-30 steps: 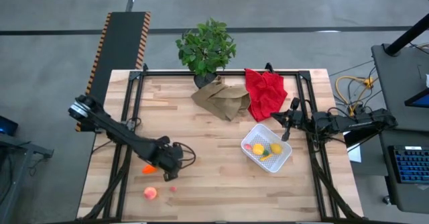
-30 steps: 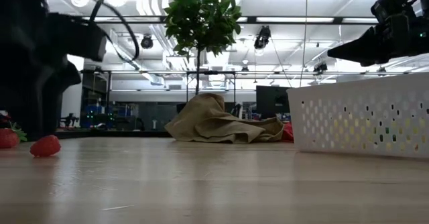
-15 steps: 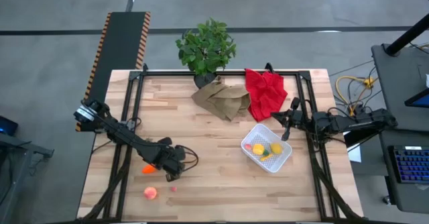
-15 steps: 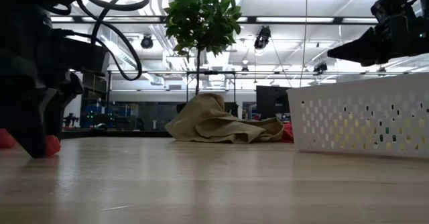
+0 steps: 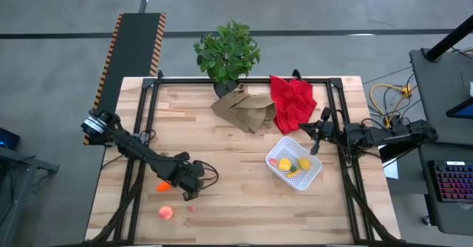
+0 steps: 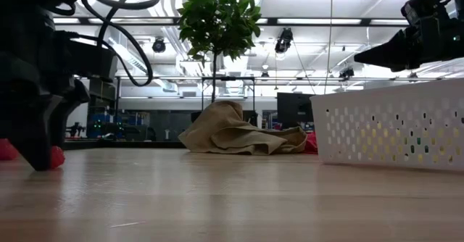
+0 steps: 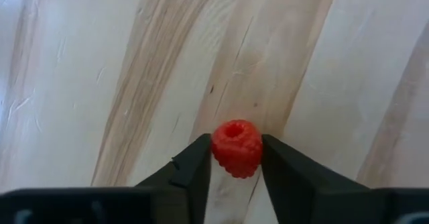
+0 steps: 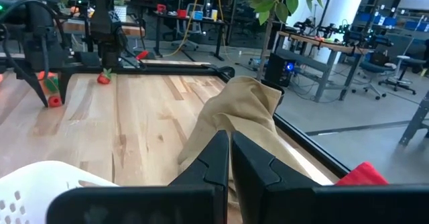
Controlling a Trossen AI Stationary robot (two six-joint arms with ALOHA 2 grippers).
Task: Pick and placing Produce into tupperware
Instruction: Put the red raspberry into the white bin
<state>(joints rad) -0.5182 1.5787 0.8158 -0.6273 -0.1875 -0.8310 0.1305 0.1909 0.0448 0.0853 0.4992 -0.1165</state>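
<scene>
Left gripper (image 7: pixel 236 158) was down at the tabletop (image 5: pixel 236 151) near its front left corner, fingers straddling a small red raspberry (image 7: pixel 236 147). Both inner faces touched the berry's sides, with the jaws narrowed to about its width. The berry sat on the wood, not yet lifted. The grip across the middle looked chosen so the round, bumpy piece would not squirt out.

Remaining loose produce lay close by: the carrot (image 5: pixel 164 187) just beside the left arm, the peach (image 5: pixel 166 213) nearer the front edge, and a strawberry farther back.

The tupperware (image 5: pixel 293 163), a white perforated tub, stood towards the right edge. It already held yellow and orange pieces.

Right gripper (image 8: pixel 228 158) waited above the right edge beside the tub, fingers fully closed on nothing, presumably parked clear of the drop path.

Judgement: grasp stage; lift and carry across the tabletop remained.
</scene>
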